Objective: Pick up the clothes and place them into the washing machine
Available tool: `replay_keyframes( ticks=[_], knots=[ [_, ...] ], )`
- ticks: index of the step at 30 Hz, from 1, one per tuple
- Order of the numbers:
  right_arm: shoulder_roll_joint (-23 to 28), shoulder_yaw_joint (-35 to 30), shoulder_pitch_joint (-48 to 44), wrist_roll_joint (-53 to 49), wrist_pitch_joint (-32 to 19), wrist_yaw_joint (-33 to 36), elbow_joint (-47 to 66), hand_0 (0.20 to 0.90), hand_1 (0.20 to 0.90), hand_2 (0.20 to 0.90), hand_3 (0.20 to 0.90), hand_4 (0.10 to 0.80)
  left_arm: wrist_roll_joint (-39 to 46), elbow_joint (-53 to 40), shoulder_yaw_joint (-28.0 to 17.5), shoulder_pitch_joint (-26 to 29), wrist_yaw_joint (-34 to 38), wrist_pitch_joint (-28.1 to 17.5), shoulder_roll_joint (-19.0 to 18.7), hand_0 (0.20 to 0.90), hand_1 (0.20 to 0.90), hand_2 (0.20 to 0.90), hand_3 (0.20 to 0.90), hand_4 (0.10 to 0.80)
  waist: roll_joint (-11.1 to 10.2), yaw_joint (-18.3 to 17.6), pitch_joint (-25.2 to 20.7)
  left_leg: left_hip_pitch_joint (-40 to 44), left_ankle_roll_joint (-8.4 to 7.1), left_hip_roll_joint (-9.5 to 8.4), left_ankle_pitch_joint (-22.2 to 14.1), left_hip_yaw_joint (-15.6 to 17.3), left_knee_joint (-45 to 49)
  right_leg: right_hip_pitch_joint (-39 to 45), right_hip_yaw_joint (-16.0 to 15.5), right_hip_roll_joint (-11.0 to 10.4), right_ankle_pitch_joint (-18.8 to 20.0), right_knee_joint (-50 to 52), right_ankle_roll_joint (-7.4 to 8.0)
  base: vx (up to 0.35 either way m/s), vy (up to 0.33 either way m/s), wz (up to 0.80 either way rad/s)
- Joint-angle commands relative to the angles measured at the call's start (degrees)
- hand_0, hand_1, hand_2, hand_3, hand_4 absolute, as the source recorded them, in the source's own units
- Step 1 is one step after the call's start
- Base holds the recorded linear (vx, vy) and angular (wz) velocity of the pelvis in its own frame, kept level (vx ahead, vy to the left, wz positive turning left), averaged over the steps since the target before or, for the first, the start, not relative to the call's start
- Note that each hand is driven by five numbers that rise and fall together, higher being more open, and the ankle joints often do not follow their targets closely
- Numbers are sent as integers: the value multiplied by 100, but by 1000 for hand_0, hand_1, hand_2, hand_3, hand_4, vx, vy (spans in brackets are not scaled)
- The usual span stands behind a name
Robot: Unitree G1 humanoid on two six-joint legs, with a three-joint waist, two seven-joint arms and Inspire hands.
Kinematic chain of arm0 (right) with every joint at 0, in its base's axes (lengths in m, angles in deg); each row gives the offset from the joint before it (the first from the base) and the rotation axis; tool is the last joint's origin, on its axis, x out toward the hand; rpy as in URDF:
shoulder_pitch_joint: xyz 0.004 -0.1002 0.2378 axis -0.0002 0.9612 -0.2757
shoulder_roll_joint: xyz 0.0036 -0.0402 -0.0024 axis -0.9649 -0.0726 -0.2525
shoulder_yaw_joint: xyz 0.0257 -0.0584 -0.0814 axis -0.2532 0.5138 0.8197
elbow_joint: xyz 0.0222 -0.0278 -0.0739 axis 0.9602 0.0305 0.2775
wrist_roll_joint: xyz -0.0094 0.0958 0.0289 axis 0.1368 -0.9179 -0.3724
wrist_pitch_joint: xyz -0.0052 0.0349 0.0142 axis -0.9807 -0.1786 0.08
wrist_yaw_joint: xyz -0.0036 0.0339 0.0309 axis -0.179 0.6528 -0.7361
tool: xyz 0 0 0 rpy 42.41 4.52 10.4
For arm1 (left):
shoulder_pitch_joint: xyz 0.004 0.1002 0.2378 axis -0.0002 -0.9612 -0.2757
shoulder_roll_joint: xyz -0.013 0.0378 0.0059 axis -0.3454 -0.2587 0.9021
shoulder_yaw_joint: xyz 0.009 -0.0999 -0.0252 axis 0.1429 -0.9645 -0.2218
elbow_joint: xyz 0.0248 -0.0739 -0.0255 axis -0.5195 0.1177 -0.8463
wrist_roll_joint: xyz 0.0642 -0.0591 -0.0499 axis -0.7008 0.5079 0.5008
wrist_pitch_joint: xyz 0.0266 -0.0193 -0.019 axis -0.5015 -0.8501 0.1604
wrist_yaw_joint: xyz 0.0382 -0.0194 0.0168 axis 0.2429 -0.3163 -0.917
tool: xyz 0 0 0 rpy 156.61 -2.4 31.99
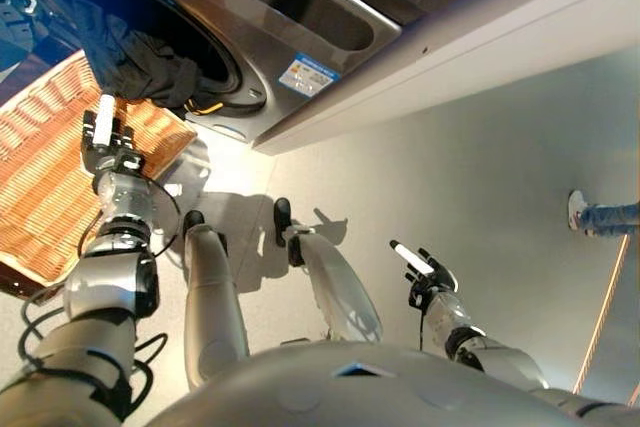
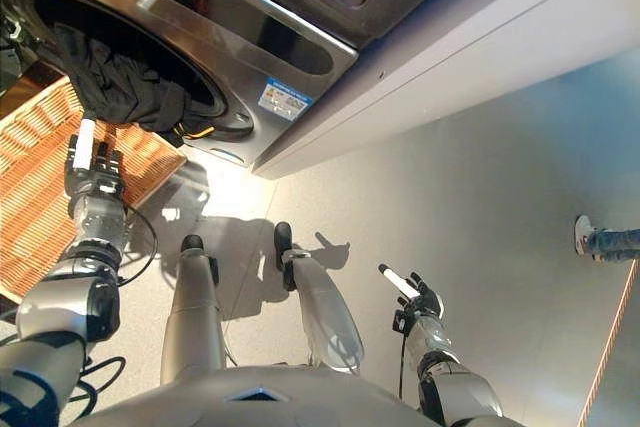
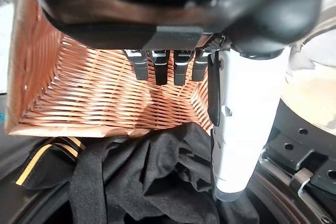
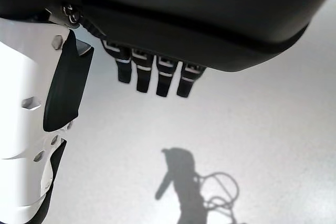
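Head and right wrist views show the idle right robot hand point(image 1: 430, 275), fingers relaxed over the floor point(image 1: 480, 147). Black clothes point(image 3: 157, 187) hang from the washing machine point(image 1: 250, 17) mouth, just beyond the empty, straight-fingered left robot hand point(image 1: 108, 147) above the wicker basket point(image 1: 40, 187).

The washer point(image 1: 300, 22) has a glossy brushed-metal front. In its door hang matt black cloth clothes point(image 1: 140, 62). Beside it, the basket point(image 1: 45, 157) is rough woven wicker; the floor point(image 1: 480, 147) is smooth.

Laundry corner, home or demo room: silver front-loading washing machine point(image 1: 250, 37) far left with black clothes point(image 1: 135, 62) hanging from its round door opening, woven wicker laundry basket point(image 1: 40, 177) beside it, plain pale grey floor point(image 1: 480, 167), person's shoe point(image 1: 577, 209) far right.
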Motion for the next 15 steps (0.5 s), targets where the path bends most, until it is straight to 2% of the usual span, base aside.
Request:
replay_keyframes(
  ticks=[1,9,15],
  knots=[
    [661,15,20,-203,-236,333,-311,900,900,900,900,800,-284,12,64,372,-52,-315,-301,900,900,900,900,800,209,-70,-243,-155,-28,20,37,-92,-37,-71,-241,261,-240,226,-132,7,19,-5],
    [708,-1,8,-158,-230,337,-364,900,900,900,900,800,-292,-58,80,553,-23,-367,-435,900,900,900,900,800,237,-130,-362,-143,32,34,-16,21,-61,-57,-128,277,-185,120,-106,19,27,-5],
    [676,29,-10,-118,-223,325,-358,900,900,900,900,800,-302,-213,160,631,-15,-423,-356,900,900,900,900,800,290,-140,-378,-104,66,-5,-12,102,-136,-24,-47,254,-106,1,-86,21,35,-7]
  ],
)
